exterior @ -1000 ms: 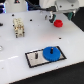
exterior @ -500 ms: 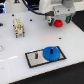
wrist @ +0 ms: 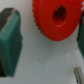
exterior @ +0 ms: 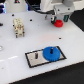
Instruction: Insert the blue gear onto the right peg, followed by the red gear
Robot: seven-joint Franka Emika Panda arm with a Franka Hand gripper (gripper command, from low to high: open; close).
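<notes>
The blue gear [exterior: 51, 53] lies flat on the right end of the black-bordered white plate [exterior: 33, 61], over the right peg, which sticks up dark through the gear's centre hole. The left peg [exterior: 36, 54] stands bare. The red gear [exterior: 58, 23] lies on the white table at the back, toward the exterior view's right. My gripper [exterior: 58, 18] hangs just above it. In the wrist view the red gear [wrist: 56, 20] with its centre hole lies between the open gripper's fingers. One green finger pad [wrist: 9, 42] is clear of it and nothing is held.
A small beige block-like object [exterior: 18, 27] stands on the table toward the exterior view's left. Dark shapes line the back edge [exterior: 30, 6]. The table's near edge runs below the plate.
The gripper has come down slightly over the red gear. The blue gear and plate have not moved.
</notes>
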